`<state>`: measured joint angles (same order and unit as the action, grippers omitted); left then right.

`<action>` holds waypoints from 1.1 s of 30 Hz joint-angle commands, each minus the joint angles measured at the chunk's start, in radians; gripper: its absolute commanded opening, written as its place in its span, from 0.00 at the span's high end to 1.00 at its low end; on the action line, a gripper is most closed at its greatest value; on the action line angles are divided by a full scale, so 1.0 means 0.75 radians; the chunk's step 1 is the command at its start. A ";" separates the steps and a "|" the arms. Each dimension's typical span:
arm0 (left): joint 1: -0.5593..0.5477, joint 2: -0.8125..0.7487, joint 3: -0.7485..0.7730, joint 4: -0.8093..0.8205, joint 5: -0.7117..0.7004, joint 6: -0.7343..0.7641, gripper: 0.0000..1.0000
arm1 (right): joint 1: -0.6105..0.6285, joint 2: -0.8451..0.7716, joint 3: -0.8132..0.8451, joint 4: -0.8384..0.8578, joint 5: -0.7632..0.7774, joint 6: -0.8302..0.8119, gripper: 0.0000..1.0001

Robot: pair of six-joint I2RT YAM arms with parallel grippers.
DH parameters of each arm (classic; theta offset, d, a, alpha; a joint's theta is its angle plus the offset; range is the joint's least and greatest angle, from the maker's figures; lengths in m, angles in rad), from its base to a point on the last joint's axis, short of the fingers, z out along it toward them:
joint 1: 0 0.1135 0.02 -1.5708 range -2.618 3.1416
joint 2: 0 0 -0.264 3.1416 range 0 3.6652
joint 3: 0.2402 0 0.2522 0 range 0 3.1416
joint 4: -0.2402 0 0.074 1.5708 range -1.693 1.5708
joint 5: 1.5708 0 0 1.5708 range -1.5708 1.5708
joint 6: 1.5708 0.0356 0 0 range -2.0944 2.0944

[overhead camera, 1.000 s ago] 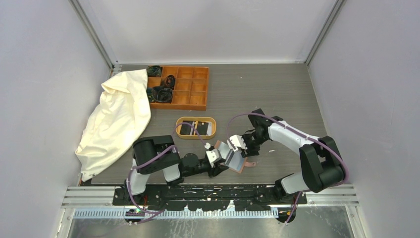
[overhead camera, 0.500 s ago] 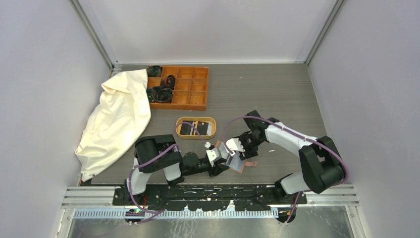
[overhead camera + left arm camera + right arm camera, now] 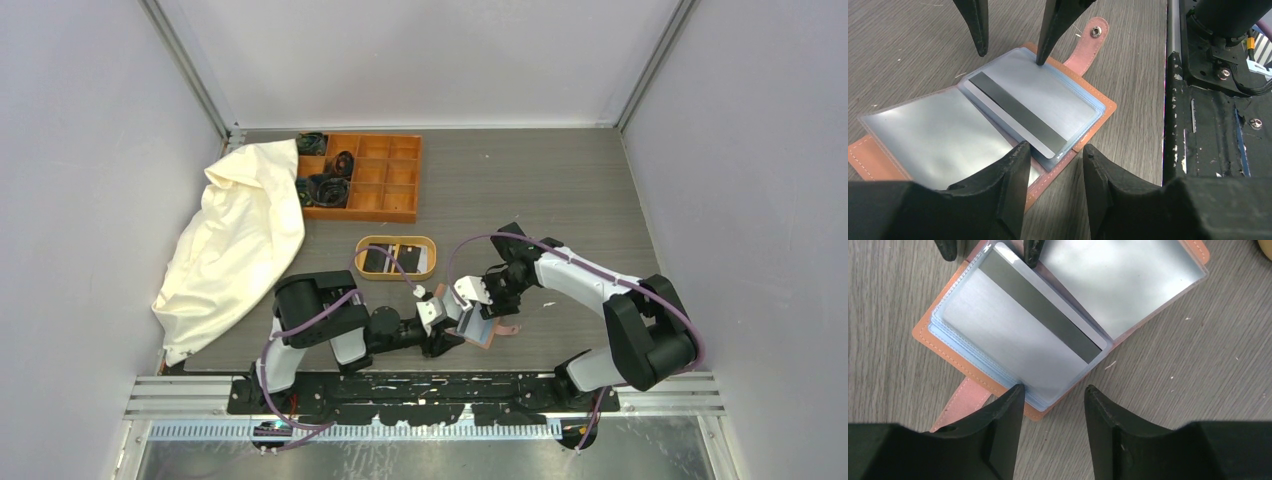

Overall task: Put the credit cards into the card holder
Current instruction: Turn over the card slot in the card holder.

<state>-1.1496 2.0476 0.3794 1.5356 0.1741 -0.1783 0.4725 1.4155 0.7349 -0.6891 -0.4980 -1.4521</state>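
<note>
The card holder (image 3: pixel 487 335) lies open on the table near the front edge, its brown leather rim (image 3: pixel 1107 104) and snap strap (image 3: pixel 1089 41) showing. A pale credit card (image 3: pixel 1023 100) with a dark stripe sits in its clear sleeve (image 3: pixel 1013 330). My left gripper (image 3: pixel 1054 150) stands open over the holder's near corner. Opposite it, my right gripper (image 3: pixel 1054 388) is open at the strap side, one fingertip (image 3: pixel 1039 61) touching the sleeve. Two more credit cards, one black (image 3: pixel 379 259) and one pale (image 3: pixel 413 257), lie in the oval wooden tray (image 3: pixel 362 245).
An orange compartment box (image 3: pixel 362 176) with dark items stands at the back left. A white cloth bag (image 3: pixel 235 240) lies along the left side. The black mounting rail (image 3: pixel 1218 125) runs close beside the holder at the table's front edge.
My right gripper has stayed over the open card holder. The left gripper has stayed at the holder's near corner.
</note>
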 commanded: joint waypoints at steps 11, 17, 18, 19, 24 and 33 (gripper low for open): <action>-0.007 0.080 0.029 -0.139 0.055 -0.039 0.54 | -0.005 -0.032 0.055 0.112 -0.132 0.218 0.54; 0.003 0.082 0.024 -0.140 0.042 -0.058 0.54 | -0.033 -0.016 0.082 0.120 -0.186 0.318 0.56; 0.004 0.081 0.022 -0.139 0.040 -0.060 0.54 | -0.040 -0.012 0.086 0.120 -0.198 0.331 0.57; 0.006 0.080 0.020 -0.139 0.038 -0.063 0.54 | -0.047 -0.009 0.091 0.118 -0.211 0.344 0.58; 0.016 0.081 0.020 -0.139 0.031 -0.081 0.55 | -0.089 0.012 0.129 0.098 -0.282 0.450 0.59; 0.022 0.077 0.002 -0.139 -0.068 -0.154 0.63 | -0.296 0.223 0.503 -0.306 -0.482 0.901 0.55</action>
<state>-1.1366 2.0666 0.4038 1.5394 0.1734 -0.2539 0.3012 1.5227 0.9756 -0.7563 -0.7547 -0.9634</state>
